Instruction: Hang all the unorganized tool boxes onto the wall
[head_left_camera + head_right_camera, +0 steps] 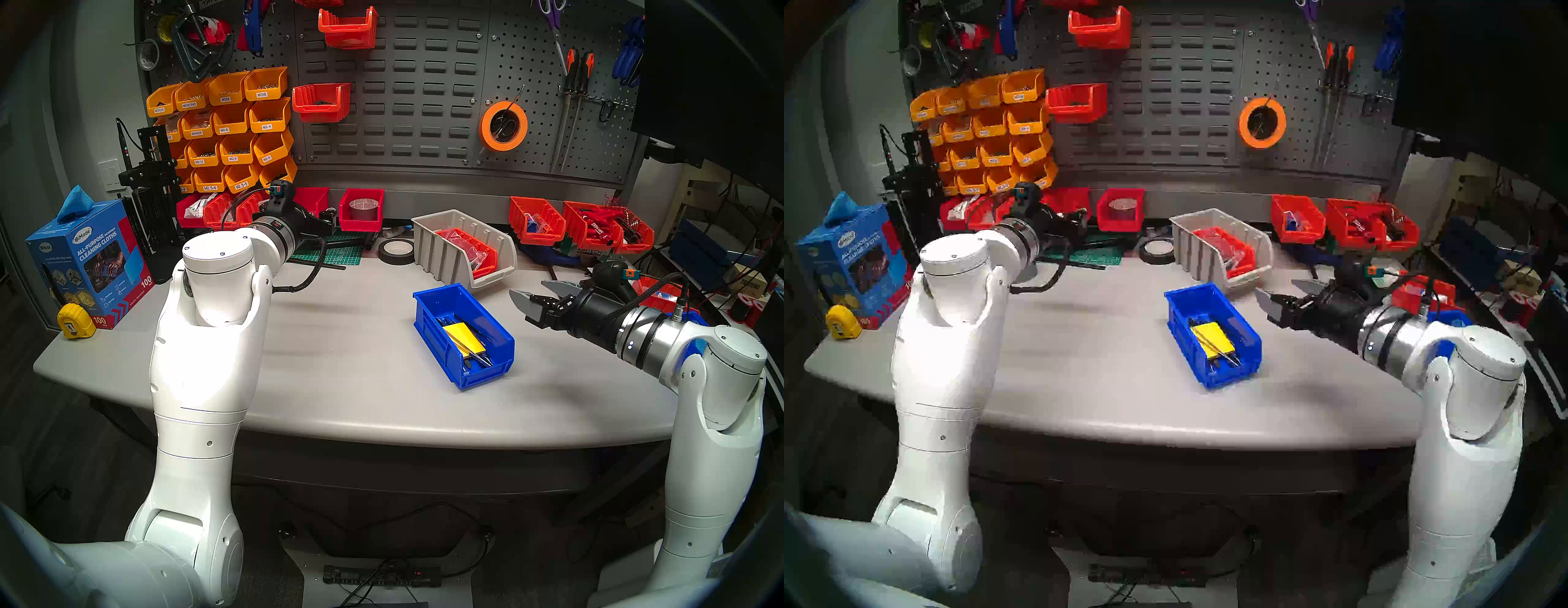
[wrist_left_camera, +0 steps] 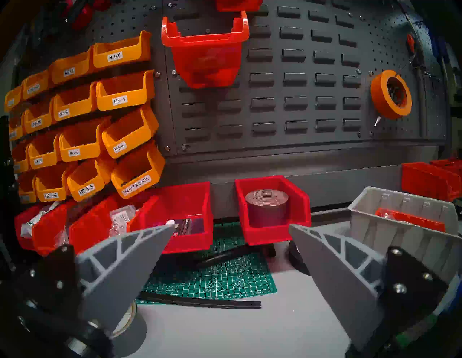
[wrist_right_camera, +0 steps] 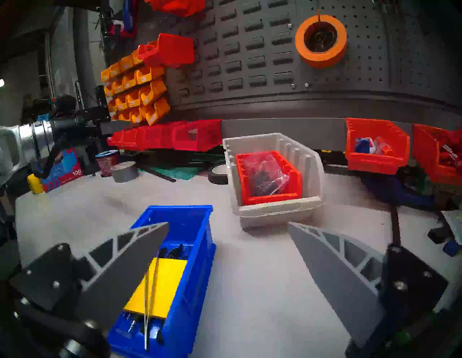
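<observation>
blue tool box (image 1: 463, 335) on grey bench (image 1: 339, 382), wall (image 1: 424, 106) behind; both arms' fingers wide apart, empty

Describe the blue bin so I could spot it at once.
Find the grey worktable; near its middle-right stands a blue open-topped plastic bin, apart from the beige ribbed bin behind it. It is the blue bin with a yellow pad inside.
</observation>
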Action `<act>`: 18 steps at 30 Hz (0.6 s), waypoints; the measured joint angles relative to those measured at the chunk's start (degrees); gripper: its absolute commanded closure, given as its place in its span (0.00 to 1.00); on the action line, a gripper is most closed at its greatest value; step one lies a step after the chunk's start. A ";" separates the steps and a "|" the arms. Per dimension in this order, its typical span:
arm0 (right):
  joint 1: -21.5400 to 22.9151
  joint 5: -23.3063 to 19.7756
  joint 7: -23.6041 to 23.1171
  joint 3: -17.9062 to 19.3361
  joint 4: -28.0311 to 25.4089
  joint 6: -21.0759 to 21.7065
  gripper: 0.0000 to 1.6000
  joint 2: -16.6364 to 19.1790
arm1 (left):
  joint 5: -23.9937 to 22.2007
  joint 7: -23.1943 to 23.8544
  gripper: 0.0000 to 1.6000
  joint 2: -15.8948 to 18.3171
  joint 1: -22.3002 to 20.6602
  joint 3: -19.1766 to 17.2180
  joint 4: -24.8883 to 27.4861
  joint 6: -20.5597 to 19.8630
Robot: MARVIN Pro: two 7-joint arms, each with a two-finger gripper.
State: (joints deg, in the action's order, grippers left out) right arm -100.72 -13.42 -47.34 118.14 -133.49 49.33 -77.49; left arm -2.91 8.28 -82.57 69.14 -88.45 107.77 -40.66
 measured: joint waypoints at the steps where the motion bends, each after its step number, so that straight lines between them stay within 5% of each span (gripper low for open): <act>1: -0.72 0.27 0.06 -0.10 -0.85 0.04 0.00 -0.34 | -0.03 -0.02 0.00 0.02 0.00 0.03 0.00 0.00; 18: -8.38 4.31 5.40 -3.72 -5.52 -2.28 0.00 -6.93 | -0.48 -0.47 0.00 0.34 0.00 0.33 0.02 0.05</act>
State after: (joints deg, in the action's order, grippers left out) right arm -109.10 -9.11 -41.94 114.42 -139.01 47.05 -84.42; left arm -3.39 7.81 -82.22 69.14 -88.12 107.80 -40.61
